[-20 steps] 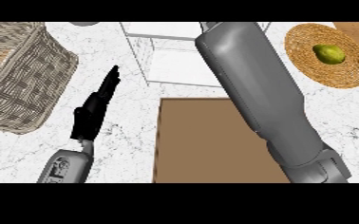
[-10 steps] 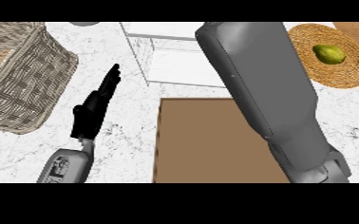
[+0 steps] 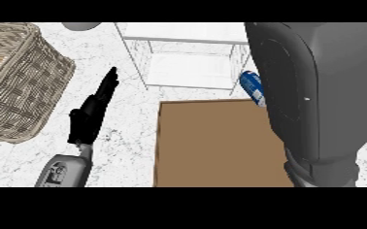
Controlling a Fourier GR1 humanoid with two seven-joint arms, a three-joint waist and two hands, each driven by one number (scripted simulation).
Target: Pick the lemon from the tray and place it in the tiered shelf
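Observation:
The white tiered shelf (image 3: 188, 53) stands at the back centre, and nothing shows on its visible shelves. Neither the lemon nor its round tray shows; my right forearm (image 3: 308, 92) fills the right side and covers that area. The right hand itself is out of the picture past the top edge. My left hand (image 3: 91, 112) rests open at the left, its fingers straight and pointing away from me, touching nothing.
A wicker basket (image 3: 28, 80) stands at the far left. A brown board (image 3: 215, 145) lies front centre. A blue can (image 3: 252, 88) lies beside the shelf's right leg, against my right forearm. A grey round object (image 3: 82, 25) sits at the back left.
The right forearm has swung to the right and now covers the round tray and lemon. The blue can has come into view. The left hand has stayed still.

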